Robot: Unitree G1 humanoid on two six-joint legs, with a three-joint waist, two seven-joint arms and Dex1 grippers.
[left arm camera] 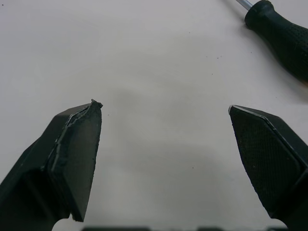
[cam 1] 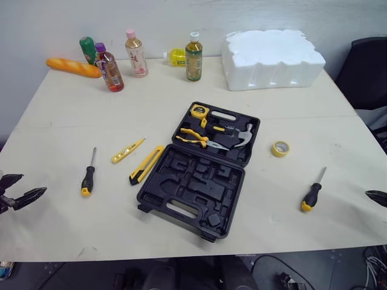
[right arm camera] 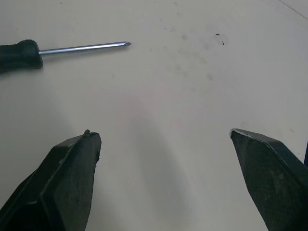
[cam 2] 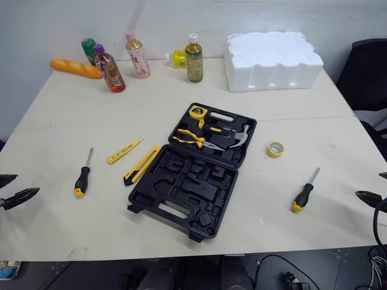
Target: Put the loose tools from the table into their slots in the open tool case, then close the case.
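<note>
The pale table (cam 1: 54, 127) stands against a grey wall (cam 1: 48, 18); a black chair (cam 1: 367, 72) stands at its right far corner. The tool case (cam 1: 199, 175) lies open at the centre; its far half holds a hammer (cam 1: 244, 136) and pliers (cam 1: 196, 138). The left screwdriver (cam 1: 89, 175), utility knife (cam 1: 147, 164), right screwdriver (cam 1: 312, 193) and tape roll (cam 1: 280, 148) lie loose. The left gripper (left arm camera: 166, 108) and right gripper (right arm camera: 166, 132) hover released, fingers spread, over bare surface; each is near its side's screwdriver. Bottles (cam 1: 136, 54) and a foam block (cam 1: 272, 57) line the far edge.
</note>
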